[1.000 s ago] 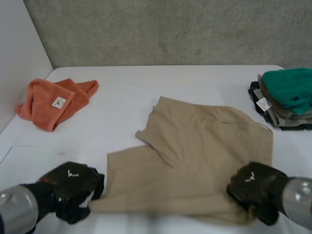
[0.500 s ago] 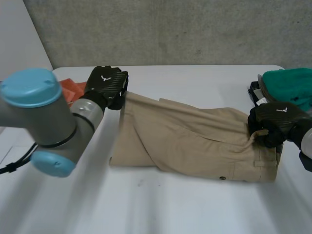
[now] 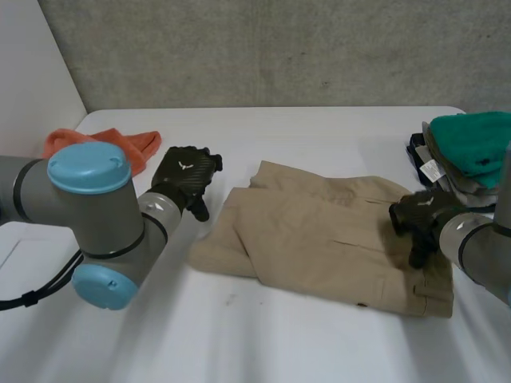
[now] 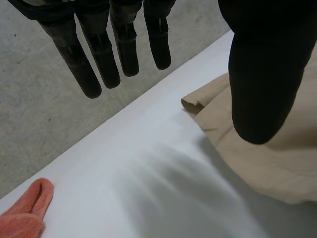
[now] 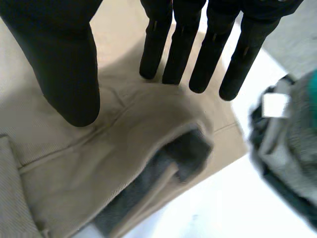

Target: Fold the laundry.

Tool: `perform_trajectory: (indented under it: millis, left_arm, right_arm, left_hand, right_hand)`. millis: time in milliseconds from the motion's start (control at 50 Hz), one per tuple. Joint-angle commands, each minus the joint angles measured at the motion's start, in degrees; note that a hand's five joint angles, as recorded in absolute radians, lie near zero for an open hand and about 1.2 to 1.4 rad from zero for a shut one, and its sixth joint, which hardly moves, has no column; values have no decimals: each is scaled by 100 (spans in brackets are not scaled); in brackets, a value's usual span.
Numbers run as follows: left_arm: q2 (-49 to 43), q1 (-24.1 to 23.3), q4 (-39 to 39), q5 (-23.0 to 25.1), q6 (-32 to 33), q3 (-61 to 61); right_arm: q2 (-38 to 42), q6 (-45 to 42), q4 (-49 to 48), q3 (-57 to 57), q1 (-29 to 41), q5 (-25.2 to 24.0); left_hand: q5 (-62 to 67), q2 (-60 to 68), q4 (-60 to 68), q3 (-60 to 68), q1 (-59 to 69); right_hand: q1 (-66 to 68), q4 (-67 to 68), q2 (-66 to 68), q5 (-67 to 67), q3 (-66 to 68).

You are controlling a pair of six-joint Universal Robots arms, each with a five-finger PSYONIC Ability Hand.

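Observation:
Folded tan trousers (image 3: 319,239) lie across the middle of the white table (image 3: 263,335). My left hand (image 3: 186,179) hovers just off their left edge, fingers straight and spread, holding nothing. In the left wrist view its fingers (image 4: 104,54) hang above bare table, and its thumb (image 4: 262,74) above the trousers' edge (image 4: 257,148). My right hand (image 3: 418,217) is over the right end of the trousers, at the waistband. In the right wrist view its fingers (image 5: 198,54) are straight above the tan cloth (image 5: 129,144), which is released.
An orange towel (image 3: 128,144) lies bunched at the back left, partly behind my left arm, its tip (image 4: 25,213) showing in the left wrist view. A stack of folded clothes with a green piece (image 3: 471,144) on top stands at the right edge, close to my right hand.
Both hands carried the trousers' near edge over to the far side, making a fold, then let go. Both hands went from shut to open, and the left hand moved forward and toward the middle.

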Motion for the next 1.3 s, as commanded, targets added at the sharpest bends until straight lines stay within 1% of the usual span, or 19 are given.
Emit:
perform_trajectory:
  millis: [20,120,200,320,380,460,480,500,520,540,560,620,700,800,840,860,960,1080,1300]
  left_arm:
    - [152,5,104,620,31,-130]
    - [-400,-21,121,1191,58,185]
    - [-848,-73,121,1289,67,510]
    - [-1474,-153,121,1289,137,1047]
    - [-1711,-197,121,1289,330,1276]
    - [-1870,-258,130,1280,646,1417]
    - [-1878,-258,130,1271,682,1426]
    - [-1879,-267,156,1262,725,1469]
    - [-1879,-267,174,1254,735,1513]
    - [-1879,-267,209,1245,735,1540]
    - [-1879,-284,305,1245,743,1610]
    - [-1852,-267,612,1227,743,1742]
    - [-1677,-214,1673,886,682,2285]
    - [-1010,-48,2861,305,463,2814]
    - [-607,127,3370,138,157,2998]
    - [-491,189,3495,102,33,3043]
    - [19,410,3567,76,-469,3087]
    - [310,419,3058,128,-496,2350]
    - [398,366,1969,207,-391,75]
  right_arm:
    - [-805,-11,-48,221,8,15]
    - [-1350,-29,-13,633,122,23]
    - [-1351,-55,-144,1055,184,23]
    - [-886,-55,-1022,1530,184,50]
    - [-491,-73,-1471,1557,184,67]
    - [-7,-178,-1761,1443,175,76]
    - [124,-222,-1770,1364,175,76]
    - [247,-248,-1770,1294,175,76]
    - [518,-327,-1736,1067,175,76]
    - [625,-371,-1727,952,175,94]
    - [696,-424,-1726,820,175,129]
    - [802,-512,-1849,205,192,392]
    - [785,-451,-2490,-771,210,639]
    - [522,-3,-4264,-1782,429,656]
    - [390,129,-4826,-1993,447,656]
    - [285,251,-5342,-2159,447,682]
    - [275,314,-6270,-2538,544,656]
    - [564,296,-6008,-2715,807,551]
    - [1583,173,-3803,-2389,1001,-3]
  left_hand:
    - [209,107,182,81,214]
    - [343,241,315,215,348]
    - [461,359,433,333,466]
    - [729,628,702,601,735]
    - [1551,1450,1524,1423,1557]
    - [3971,3870,3944,3843,3977]
    - [4360,4258,4333,4232,4366]
    - [5380,5278,5352,5252,5385]
    - [5504,5403,5477,5376,5510]
    - [5505,5404,5478,5377,5511]
    - [5505,5404,5478,5377,5511]
    - [5505,5404,5478,5377,5511]
    - [5505,5404,5478,5377,5511]
    - [5505,5404,5478,5377,5511]
    - [5505,5404,5478,5377,5511]
    - [5505,5404,5478,5377,5511]
    - [5505,5404,5478,5377,5511]
    - [5505,5404,5478,5377,5511]
    - [5505,5404,5478,5377,5511]
  right_hand:
    - [-289,-224,-366,-105,-198]
    - [-592,-527,-668,-407,-500]
    - [-911,-846,-988,-727,-820]
    - [-1046,-981,-1123,-862,-955]
    - [-1046,-981,-1123,-862,-955]
    - [-929,-864,-1006,-745,-838]
    - [-779,-714,-856,-594,-688]
    - [-444,-379,-521,-260,-353]
    - [1408,1473,1331,1592,1499]
    - [2642,2707,2565,2826,2733]
    - [4186,4251,4109,4371,4277]
    - [4213,4278,4136,4397,4304]
    - [4213,4278,4136,4397,4304]
    - [4213,4278,4136,4397,4304]
    - [4213,4278,4136,4397,4304]
    - [4213,4278,4136,4397,4304]
    - [4213,4278,4136,4397,4304]
    - [4213,4278,4136,4397,4304]
    - [4213,4278,4136,4397,4304]
